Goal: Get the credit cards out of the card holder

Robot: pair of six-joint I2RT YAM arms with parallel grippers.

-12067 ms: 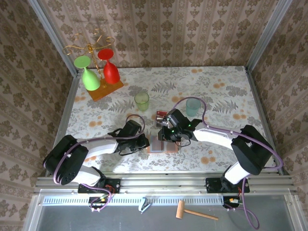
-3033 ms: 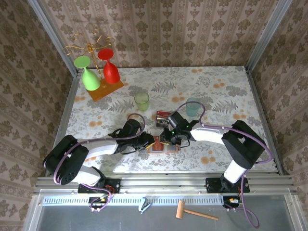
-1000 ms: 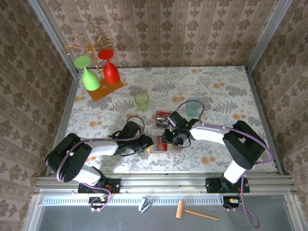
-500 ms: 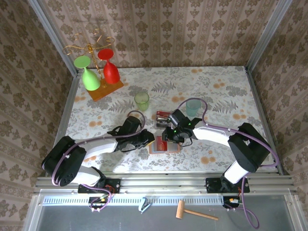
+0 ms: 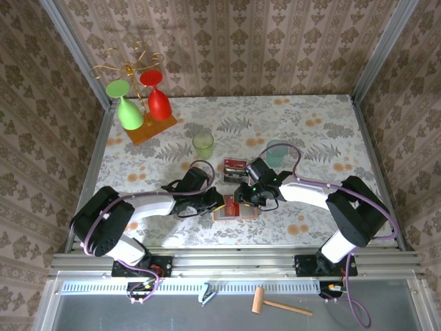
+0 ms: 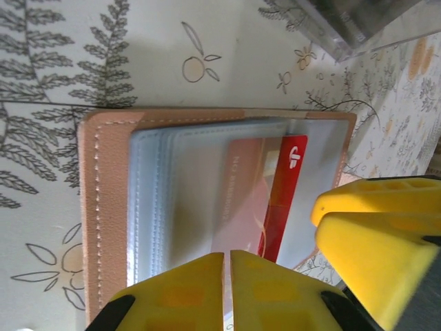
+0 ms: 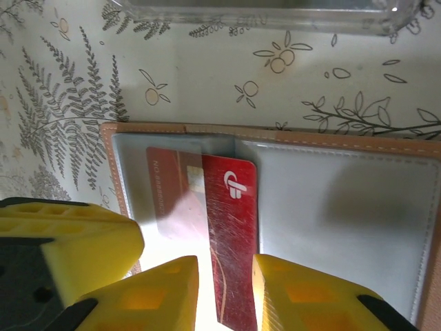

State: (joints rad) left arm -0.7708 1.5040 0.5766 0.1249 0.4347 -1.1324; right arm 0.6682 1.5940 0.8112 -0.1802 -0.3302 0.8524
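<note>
Floral tablecloth, top view: card holder open between both grippers. Left wrist: left gripper pressed shut at card holder edge. Right wrist: right gripper astride end of red card half out of card holder pocket.

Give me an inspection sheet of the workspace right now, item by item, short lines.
Surface: table with floral cloth.
Job's things: card holder lies open; red card partly out of its pocket; clear box of cards on the cloth behind.
Clutter: two cups, glass rack, mallet off the near edge.
Grippers: left gripper shut at the holder's edge; right gripper astride the red card's end.
Cables: purple cables loop over both arms.
Surroundings: patterned walls, metal frame.
</note>
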